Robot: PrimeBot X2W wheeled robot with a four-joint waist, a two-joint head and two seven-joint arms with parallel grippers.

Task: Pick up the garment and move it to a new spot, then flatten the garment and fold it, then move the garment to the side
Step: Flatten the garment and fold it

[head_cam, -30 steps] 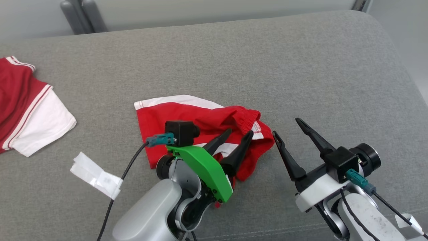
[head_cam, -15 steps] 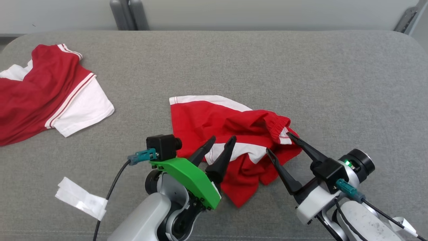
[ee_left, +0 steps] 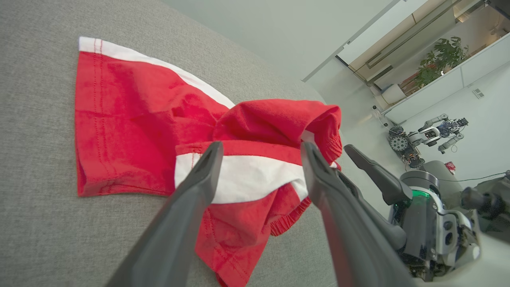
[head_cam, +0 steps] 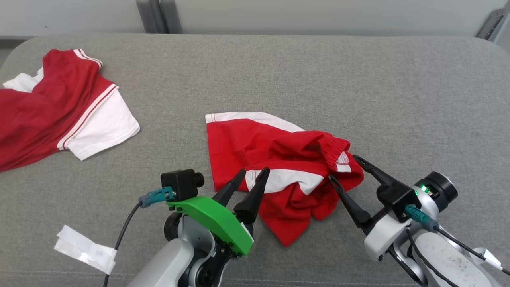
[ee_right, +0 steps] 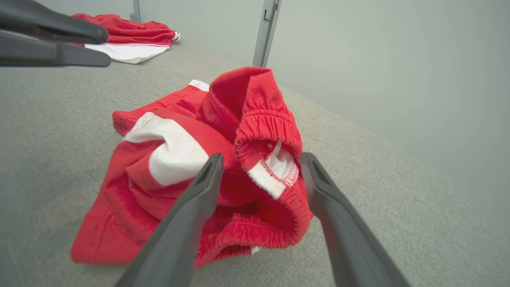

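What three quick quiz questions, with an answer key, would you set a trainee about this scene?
1. True or false: the red shorts lie flat and neatly folded on the grey cushion.
2. Pick one. The right gripper has its jaws: A) shut and empty; B) open at the shorts' elastic waistband; C) shut on the cushion.
3. Short answer: what other garment lies apart, off to the robot's left?

Key
1. False: they are crumpled in a heap.
2. B.
3. A red and white shirt.
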